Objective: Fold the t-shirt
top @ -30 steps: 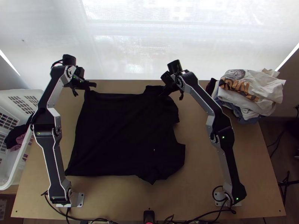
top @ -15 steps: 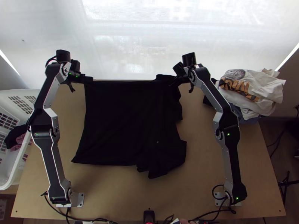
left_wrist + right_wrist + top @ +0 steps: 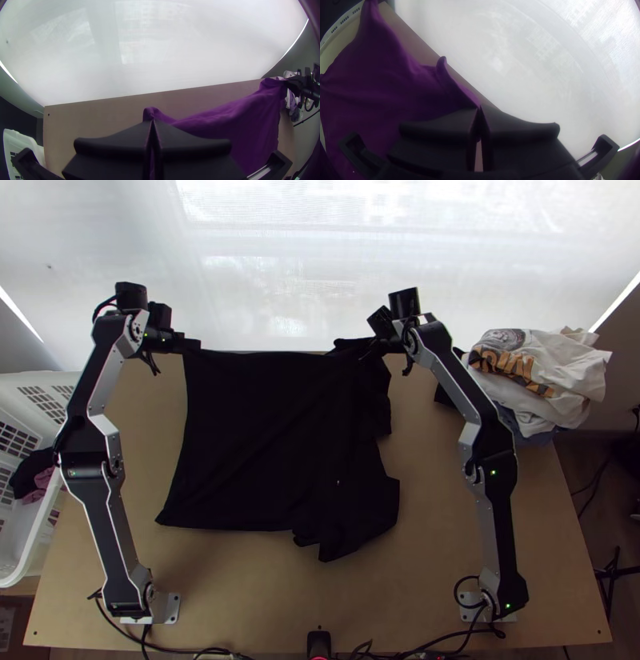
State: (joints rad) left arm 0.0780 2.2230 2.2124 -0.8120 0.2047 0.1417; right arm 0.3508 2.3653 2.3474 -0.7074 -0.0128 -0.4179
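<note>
t-shirt [image 3: 264, 444]: spread on the tabletop [image 3: 448, 564], far edge stretched between the two tools, near right part rumpled
left tool [image 3: 194, 346]: clenched on the far left corner
right tool [image 3: 370, 349]: clenched on the far edge, toward its right end
left arm [image 3: 90, 462]: beside the t-shirt, elbow bent outward, wrist turned inward
right arm [image 3: 490, 460]: bent at the elbow, forearm slanting inward
</note>
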